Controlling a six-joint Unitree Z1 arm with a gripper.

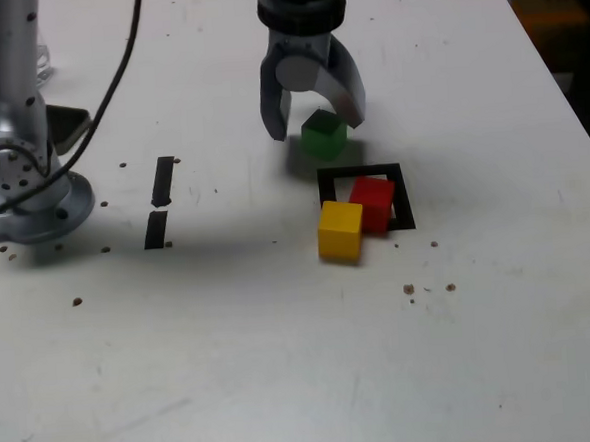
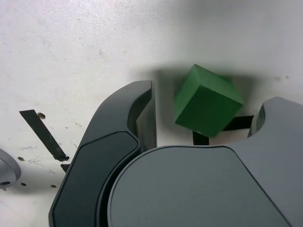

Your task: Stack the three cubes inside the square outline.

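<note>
The green cube (image 1: 323,134) sits tilted between my gripper's (image 1: 316,126) spread fingers, just behind the square outline (image 1: 362,172) of black tape. In the wrist view the green cube (image 2: 206,101) stands corner-on, with a clear gap to one finger (image 2: 142,109) and its far side close to the other finger (image 2: 272,118); whether it touches the table I cannot tell. My gripper (image 2: 208,97) is open. The red cube (image 1: 374,202) lies inside the outline. The yellow cube (image 1: 340,229) rests against it, over the outline's front corner on the exterior view's left. The outline's tape (image 2: 236,123) shows under the green cube.
The arm's silver base (image 1: 22,188) and a black cable (image 1: 116,72) stand at the exterior view's left. Two short black tape strips (image 1: 160,204) lie between the base and the cubes. Small dark specks (image 1: 409,289) dot the white table, whose edge (image 1: 568,94) runs along the right.
</note>
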